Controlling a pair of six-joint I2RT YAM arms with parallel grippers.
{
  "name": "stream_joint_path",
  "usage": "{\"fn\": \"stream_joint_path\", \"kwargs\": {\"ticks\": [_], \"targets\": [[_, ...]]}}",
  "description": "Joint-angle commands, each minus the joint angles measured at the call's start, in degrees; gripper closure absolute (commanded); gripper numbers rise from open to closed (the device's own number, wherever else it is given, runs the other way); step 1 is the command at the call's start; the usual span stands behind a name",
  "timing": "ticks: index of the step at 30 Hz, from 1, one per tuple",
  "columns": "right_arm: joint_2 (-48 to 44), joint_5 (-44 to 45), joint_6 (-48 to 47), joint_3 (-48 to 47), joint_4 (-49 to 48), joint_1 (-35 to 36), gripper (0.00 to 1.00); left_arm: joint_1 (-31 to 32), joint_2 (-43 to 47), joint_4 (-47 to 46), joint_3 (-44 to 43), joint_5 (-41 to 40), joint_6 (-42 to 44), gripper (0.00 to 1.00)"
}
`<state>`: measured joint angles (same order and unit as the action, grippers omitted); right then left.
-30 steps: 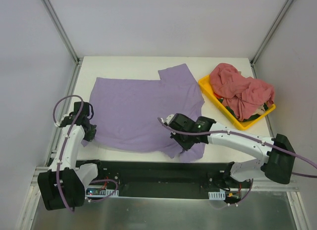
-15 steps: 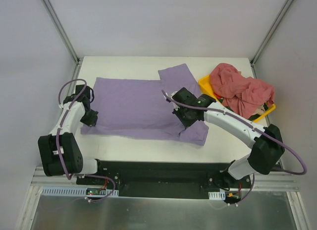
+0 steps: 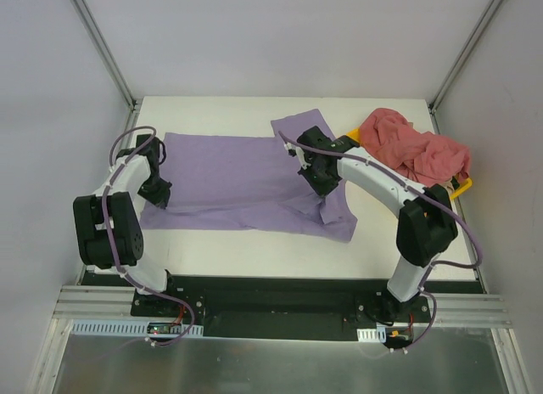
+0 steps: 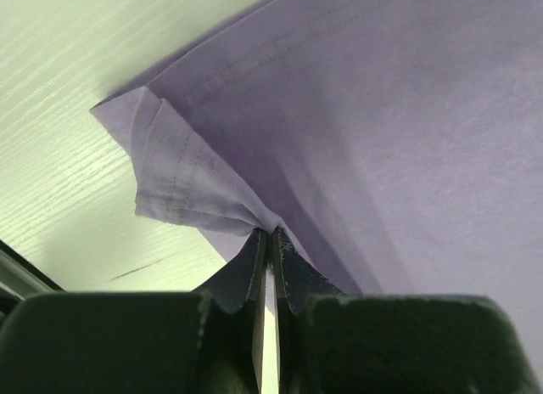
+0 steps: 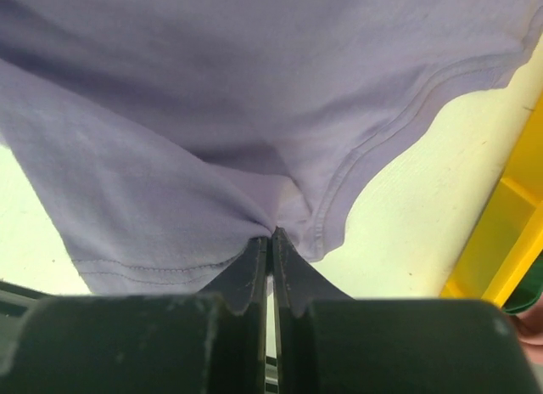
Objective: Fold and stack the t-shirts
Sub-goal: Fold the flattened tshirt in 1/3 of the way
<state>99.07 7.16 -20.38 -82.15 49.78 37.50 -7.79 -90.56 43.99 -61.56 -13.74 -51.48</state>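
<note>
Soft, light and limp, to judge by the lavender t-shirt [image 3: 229, 177] lying flat on the white surface [image 3: 254, 245]; likely to sag and slip wherever unsupported. Pinched at its left hem corner by the left claw [image 3: 158, 193], closed tight on bunched cloth; gripped likewise at the right edge by the right claw [image 3: 321, 180]. Best taken at hems and corners, both sides level. Heaped over the yellow tray [image 3: 459, 188], well apart: the pink-red t-shirts [image 3: 411, 152].
</note>
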Motion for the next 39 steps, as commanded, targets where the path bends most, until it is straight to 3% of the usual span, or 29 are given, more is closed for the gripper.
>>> {"fn": "stream_joint_path", "kwargs": {"ticks": [1, 5, 9, 10, 11, 12, 15, 17, 21, 25, 29, 39], "targets": [[3.75, 0.31, -2.82, -5.73, 2.43, -1.98, 0.98, 1.11, -2.68, 0.75, -4.09, -1.56, 2.35, 1.0], [7.71, 0.92, -3.35, -9.33, 2.17, -3.22, 0.92, 1.11, -4.79, 0.75, -6.11, -3.22, 2.44, 0.91], [12.8, 7.58, -2.3, -15.48, 1.81, -4.01, 0.86, 1.11, -6.99, 0.84, -11.64, -6.73, 3.23, 0.67], [13.95, 10.91, -1.86, -17.5, 2.33, -4.27, 0.72, 1.03, -7.6, 0.92, -13.22, -7.18, 3.75, 0.58], [15.09, 13.82, -1.42, -19.78, 3.38, -4.36, 0.52, 0.94, -8.31, 1.36, -14.8, -6.57, 5.06, 0.33], [15.71, 16.37, -0.81, -21.37, 3.92, -4.45, 0.4, 0.94, -8.75, 1.97, -16.64, -6.3, 5.34, 0.27], [14.15, 22.71, 2.79, -23.06, 5.41, -4.62, 0.3, 1.02, -7.18, 2.51, -18.86, -5.43, 6.21, 0.13], [10.47, 22.12, 5.25, -20.17, 4.81, -4.36, 0.21, 1.02, -4.37, 2.42, -17.99, -3.33, 6.57, 0.02], [0.19, 9.94, 7.46, -7.97, -1.07, -2.96, 0.04, 1.46, 2.05, 1.72, -11.93, 0.1, 7.8, 0.01], [-7.3, -10.28, 9.83, 5.22, -9.68, -1.56, 0.04, 1.99, 6.18, -2.31, -2.1, 7.04, 10.61, 0.01], [-6.26, -18.39, 9.82, 8.58, -13.12, 0.39, 0.04, 1.99, 8.56, -8.38, 5.56, 10.48, 10.88, 0.01], [5.6, -9.8, 15.2, 4.2, -12.77, -3.65, 0.04, 1.55, 3.56, -9.97, 8.74, 4.95, 12.72, 0.01]]}}
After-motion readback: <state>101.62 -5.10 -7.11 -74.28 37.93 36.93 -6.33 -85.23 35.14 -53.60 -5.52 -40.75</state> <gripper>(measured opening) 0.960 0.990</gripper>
